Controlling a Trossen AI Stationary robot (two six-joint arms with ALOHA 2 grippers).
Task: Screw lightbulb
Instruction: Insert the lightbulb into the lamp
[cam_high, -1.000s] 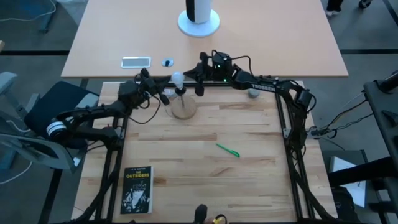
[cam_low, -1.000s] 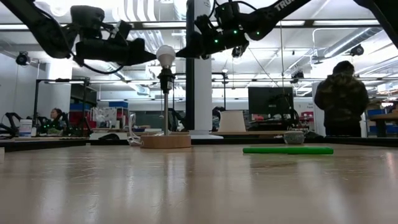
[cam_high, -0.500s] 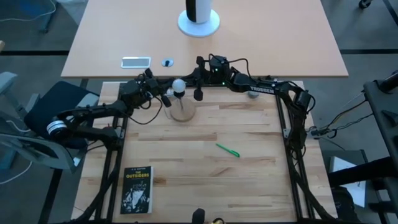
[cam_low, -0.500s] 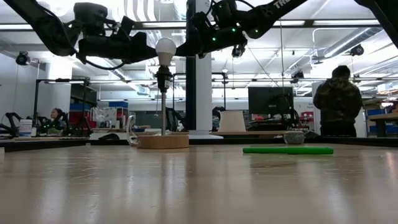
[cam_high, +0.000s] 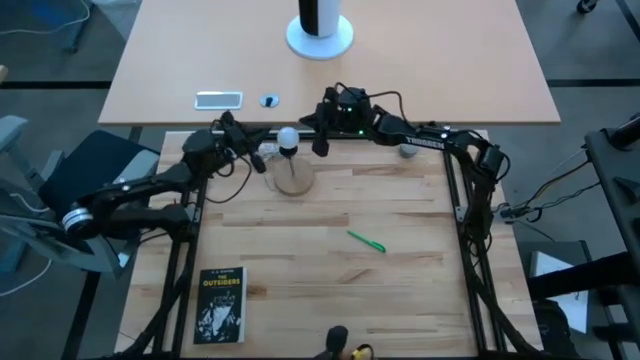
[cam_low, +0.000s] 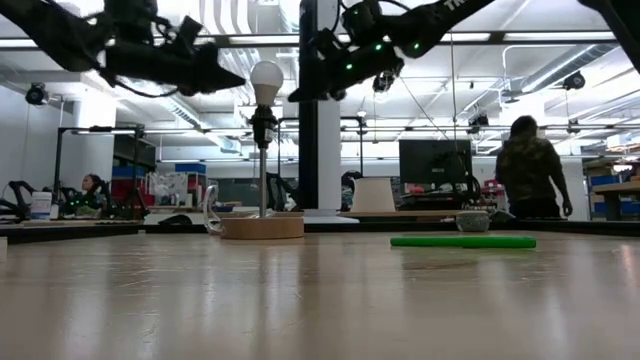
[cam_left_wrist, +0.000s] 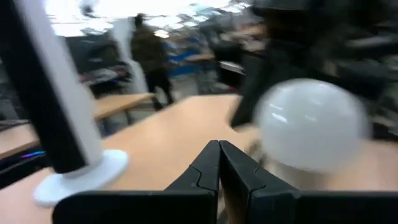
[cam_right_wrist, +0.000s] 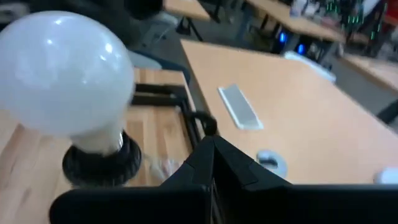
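1. Step in hand, as I judge it: turning the lightbulb (cam_high: 287, 139) down into the black socket (cam_right_wrist: 101, 162) of the small stand with a round wooden base (cam_high: 293, 177). The bulb already sits upright in the socket, so what is left looks like tightening.
2. To do it well: open one set of fingers first (both are pinched shut on nothing now), close lightly round the globe, twist about the stem's axis, no side push. The base looks light and could slide or tip.
3. The stand is near the table's far edge, left of its middle.
4. Left gripper (cam_low: 232, 82): closed, empty, just beside the bulb on its left, apart from it.
5. Right gripper (cam_low: 297, 92): closed, empty, just beside the bulb on its right, not touching either.
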